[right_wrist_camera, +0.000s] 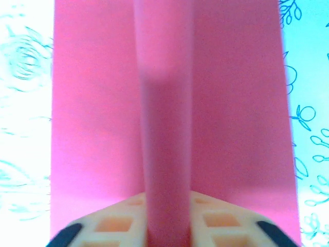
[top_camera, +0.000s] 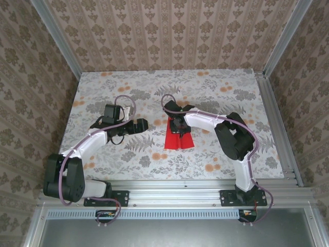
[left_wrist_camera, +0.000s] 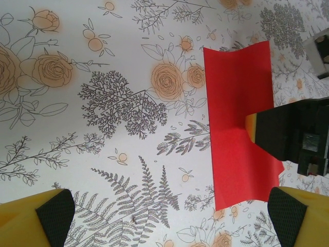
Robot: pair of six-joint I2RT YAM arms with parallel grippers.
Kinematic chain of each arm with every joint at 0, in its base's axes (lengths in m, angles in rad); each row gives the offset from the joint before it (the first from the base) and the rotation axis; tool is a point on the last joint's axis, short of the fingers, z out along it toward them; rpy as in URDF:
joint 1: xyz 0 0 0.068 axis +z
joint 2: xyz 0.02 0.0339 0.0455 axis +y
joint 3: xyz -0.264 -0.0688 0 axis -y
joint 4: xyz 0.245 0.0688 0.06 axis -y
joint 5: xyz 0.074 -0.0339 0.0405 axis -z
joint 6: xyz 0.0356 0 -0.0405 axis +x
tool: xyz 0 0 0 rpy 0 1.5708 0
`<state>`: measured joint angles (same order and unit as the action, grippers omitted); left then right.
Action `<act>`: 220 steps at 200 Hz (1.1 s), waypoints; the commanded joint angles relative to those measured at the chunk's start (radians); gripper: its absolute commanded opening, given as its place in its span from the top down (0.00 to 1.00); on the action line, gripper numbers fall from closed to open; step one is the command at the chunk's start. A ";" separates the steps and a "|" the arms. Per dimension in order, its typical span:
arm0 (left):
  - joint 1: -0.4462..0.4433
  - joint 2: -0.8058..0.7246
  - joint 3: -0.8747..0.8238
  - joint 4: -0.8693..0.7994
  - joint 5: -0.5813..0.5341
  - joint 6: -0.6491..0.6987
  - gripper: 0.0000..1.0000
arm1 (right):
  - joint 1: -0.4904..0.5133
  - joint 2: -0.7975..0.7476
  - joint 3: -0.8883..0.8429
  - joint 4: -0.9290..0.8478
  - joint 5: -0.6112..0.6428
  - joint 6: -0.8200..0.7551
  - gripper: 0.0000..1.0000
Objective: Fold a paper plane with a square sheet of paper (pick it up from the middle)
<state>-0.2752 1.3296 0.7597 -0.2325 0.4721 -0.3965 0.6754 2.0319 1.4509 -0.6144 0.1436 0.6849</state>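
The square sheet of paper (top_camera: 178, 140) lies red side up on the flowered table, just right of centre. My right gripper (top_camera: 179, 126) points down onto its middle. In the right wrist view its pale fingers (right_wrist_camera: 115, 224) press from both sides on a raised ridge (right_wrist_camera: 164, 128) of the sheet (right_wrist_camera: 92, 103), which runs up between them. My left gripper (top_camera: 142, 125) hovers to the left of the paper, wide open and holding nothing. In the left wrist view its yellow fingertips (left_wrist_camera: 54, 216) stand far apart, and the sheet (left_wrist_camera: 236, 103) bends up where the right gripper's dark body (left_wrist_camera: 295, 136) meets it.
The table (top_camera: 221, 154) has a flower-print cover and is walled by patterned panels on three sides. An aluminium rail (top_camera: 180, 185) runs along the near edge, carrying both arm bases. Bare tabletop surrounds the paper on all sides.
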 commanded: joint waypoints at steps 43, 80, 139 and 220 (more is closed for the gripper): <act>-0.004 -0.082 0.037 -0.079 0.007 -0.008 0.00 | 0.018 -0.164 0.021 0.120 -0.221 0.025 0.83; -0.004 -0.141 0.072 -0.125 0.009 -0.012 0.00 | -0.024 -0.261 -0.103 0.374 -0.480 0.140 0.83; -0.025 -0.149 0.067 -0.080 0.040 -0.058 0.00 | -0.106 -0.278 -0.329 0.618 -0.677 0.206 0.82; -0.132 -0.048 0.025 0.073 -0.010 -0.162 0.06 | -0.218 -0.174 -0.495 0.685 -0.795 0.104 0.79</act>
<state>-0.3748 1.2587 0.8040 -0.2382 0.4812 -0.4992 0.4847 1.8179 1.0008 0.0219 -0.5739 0.8349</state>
